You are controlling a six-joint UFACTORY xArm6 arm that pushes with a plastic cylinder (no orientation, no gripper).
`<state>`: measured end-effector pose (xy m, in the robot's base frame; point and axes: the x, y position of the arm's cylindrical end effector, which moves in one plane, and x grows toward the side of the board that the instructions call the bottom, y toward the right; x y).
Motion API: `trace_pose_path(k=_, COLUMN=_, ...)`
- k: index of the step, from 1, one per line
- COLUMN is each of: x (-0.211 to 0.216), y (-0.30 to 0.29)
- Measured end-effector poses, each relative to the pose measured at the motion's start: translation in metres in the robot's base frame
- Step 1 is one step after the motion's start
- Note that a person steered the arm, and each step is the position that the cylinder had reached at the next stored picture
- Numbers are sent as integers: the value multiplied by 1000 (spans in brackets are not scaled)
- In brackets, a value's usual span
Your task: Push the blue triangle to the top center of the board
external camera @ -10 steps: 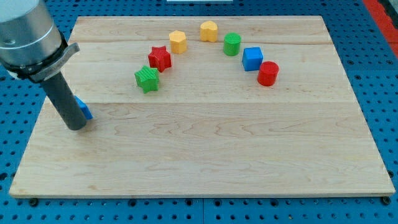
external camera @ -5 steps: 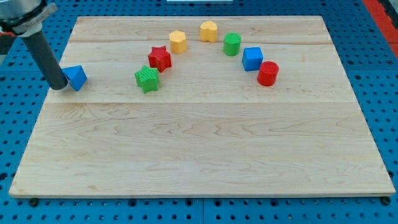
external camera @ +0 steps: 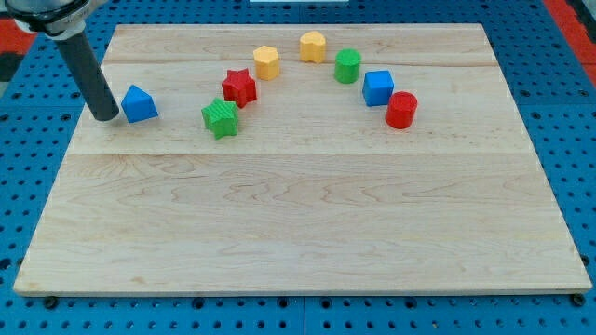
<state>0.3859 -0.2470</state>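
Observation:
The blue triangle (external camera: 139, 103) lies on the wooden board (external camera: 298, 233) near the view's left edge, a little above mid-height. My tip (external camera: 104, 117) rests on the board just to the left of it, close to or touching its left side. The rod rises from the tip toward the view's top left.
An arc of blocks sits in the upper middle: a green star (external camera: 221, 118), a red star (external camera: 239, 87), a yellow hexagon (external camera: 267, 62), a yellow block (external camera: 313, 46), a green cylinder (external camera: 347, 66), a blue cube (external camera: 378, 87) and a red cylinder (external camera: 401, 110).
My tip has moved up and then to the right along the left side of the board. The blue triangle has been pushed up and to the right with it.

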Motion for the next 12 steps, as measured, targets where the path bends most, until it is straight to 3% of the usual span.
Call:
trace_pose_path(k=3, x=40, y=42)
trace_pose_path(k=7, x=-35, y=66)
trace_pose_path(k=9, x=-19, y=27)
trace_pose_path(k=12, x=-93, y=56)
